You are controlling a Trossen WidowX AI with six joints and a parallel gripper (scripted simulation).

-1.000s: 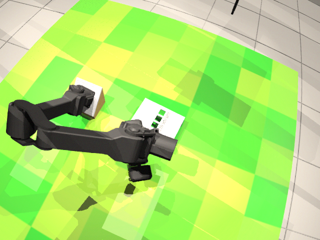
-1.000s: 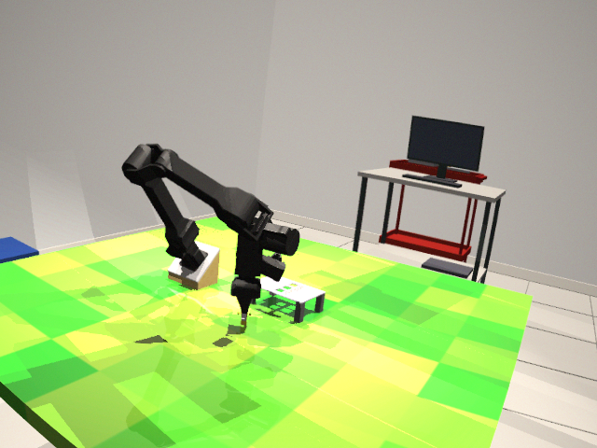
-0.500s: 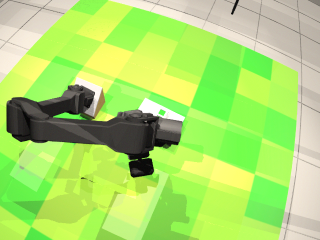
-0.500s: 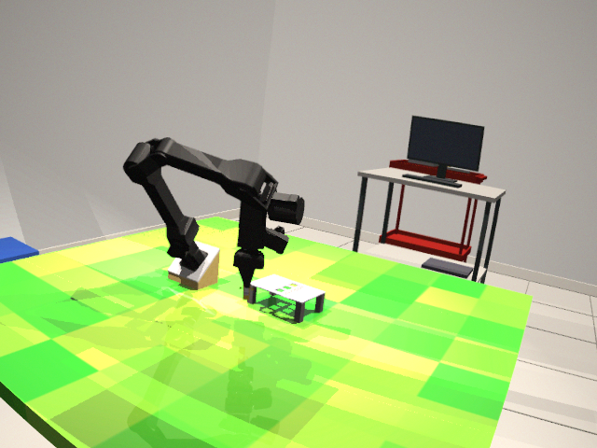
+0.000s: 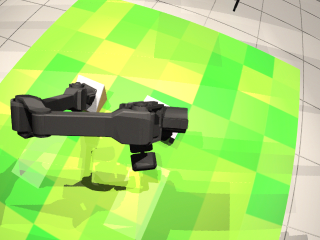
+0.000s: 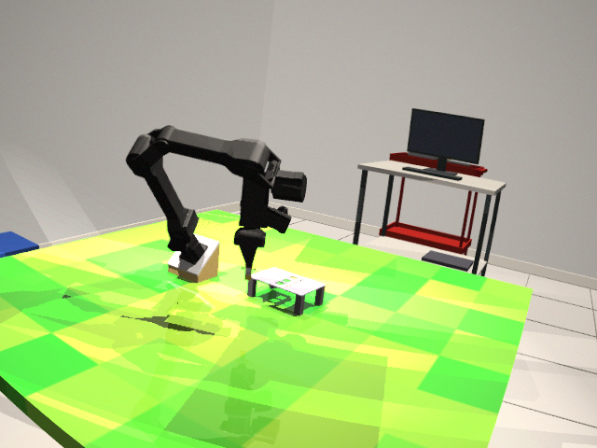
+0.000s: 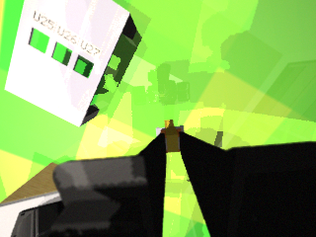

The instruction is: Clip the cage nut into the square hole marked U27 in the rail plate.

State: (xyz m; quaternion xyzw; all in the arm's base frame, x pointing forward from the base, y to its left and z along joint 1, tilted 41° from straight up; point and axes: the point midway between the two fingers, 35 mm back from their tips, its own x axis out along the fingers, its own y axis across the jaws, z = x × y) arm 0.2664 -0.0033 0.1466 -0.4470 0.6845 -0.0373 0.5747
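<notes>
The black robot arm reaches out beside the rail plate, the landmark here, which stands raised on dark legs. Behind the plate in the exterior view, well apart, are a desk with a monitor and a red cart; none seems to block the work. Beside the plate, the gripper points down, its fingertips clenched on the small brownish cage nut, apart from the hole marked U27. Carrying looks to be the step in hand. Next, I judge, the nut must come over U27, square to it and above the plate's edge, before lowering; coming in low could knock the plate.
</notes>
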